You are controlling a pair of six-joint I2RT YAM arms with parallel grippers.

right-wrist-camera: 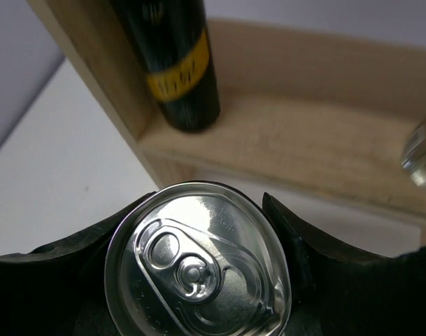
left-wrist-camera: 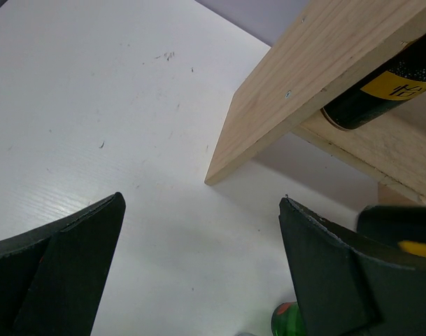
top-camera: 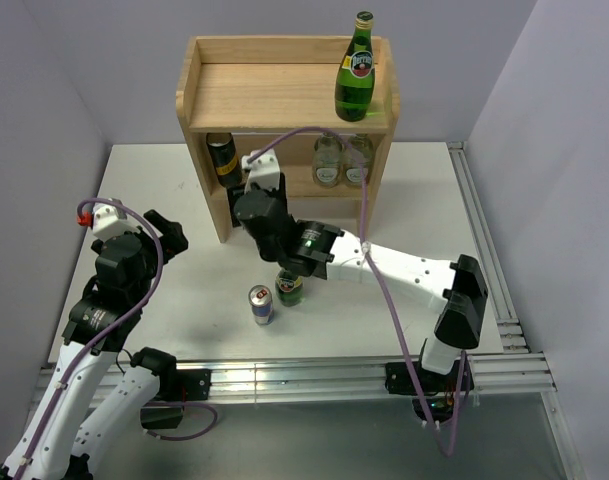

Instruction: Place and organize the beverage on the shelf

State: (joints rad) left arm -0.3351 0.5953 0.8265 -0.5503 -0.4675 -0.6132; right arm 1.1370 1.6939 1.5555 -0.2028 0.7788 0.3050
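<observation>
We list the left end effector [left-wrist-camera: 200, 204] spread wide over the white surface [top-camera: 154, 175], left of the shelf [top-camera: 274, 95]. A black-and-gold can [right-wrist-camera: 174, 63] stands at the shelf's lower-tier left end, and just before it the right end effector [right-wrist-camera: 209, 206] pinches a silver-topped can [right-wrist-camera: 199, 262]. In front of the shelf stand a blue-and-silver can [top-camera: 261, 304] and a green bottle [top-camera: 289, 288]; a second green bottle [top-camera: 355, 75] stands on the shelf's top, right end.
</observation>
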